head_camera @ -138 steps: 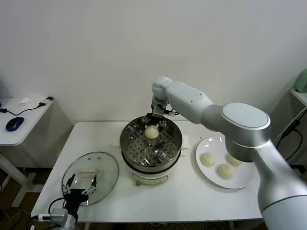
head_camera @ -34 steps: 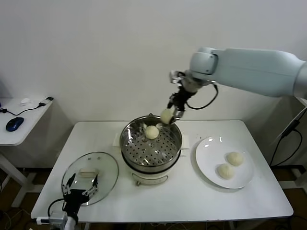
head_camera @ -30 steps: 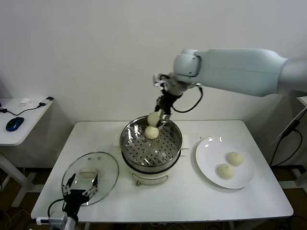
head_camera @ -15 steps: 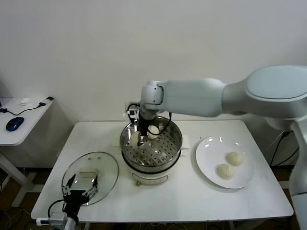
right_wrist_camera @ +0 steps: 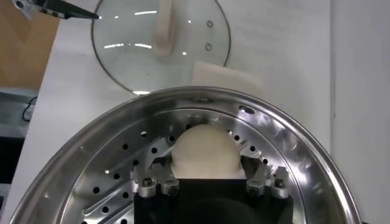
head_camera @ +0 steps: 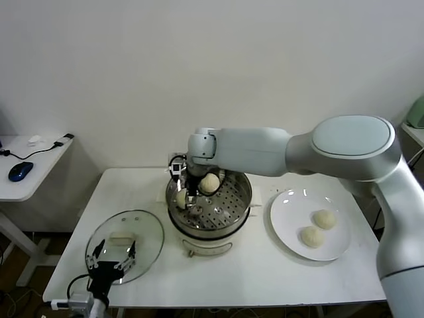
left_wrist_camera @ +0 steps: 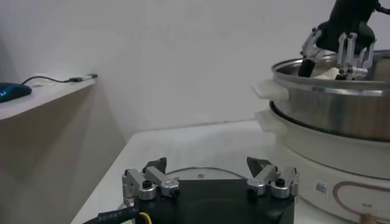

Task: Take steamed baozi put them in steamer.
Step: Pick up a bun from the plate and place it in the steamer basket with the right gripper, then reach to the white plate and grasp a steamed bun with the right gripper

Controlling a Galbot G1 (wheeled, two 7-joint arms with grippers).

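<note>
1. The left gripper [head_camera: 110,255] hangs spread wide at the table's [head_camera: 265,278] near left edge, over the glass lid [head_camera: 124,242].
2. Two baozi [head_camera: 312,236] lie on the plate [head_camera: 291,246], right.
3. The right gripper [head_camera: 183,199] has just released a baozi [right_wrist_camera: 205,151] by the steamer's [head_camera: 209,199] left wall; another bun [head_camera: 210,183] sits behind.

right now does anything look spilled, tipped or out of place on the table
Nothing stands out. The steamer sits upright, one baozi on its tray and another between the right gripper's open fingers inside it. Two more lie on the plate. The glass lid lies flat by the left gripper.
</note>
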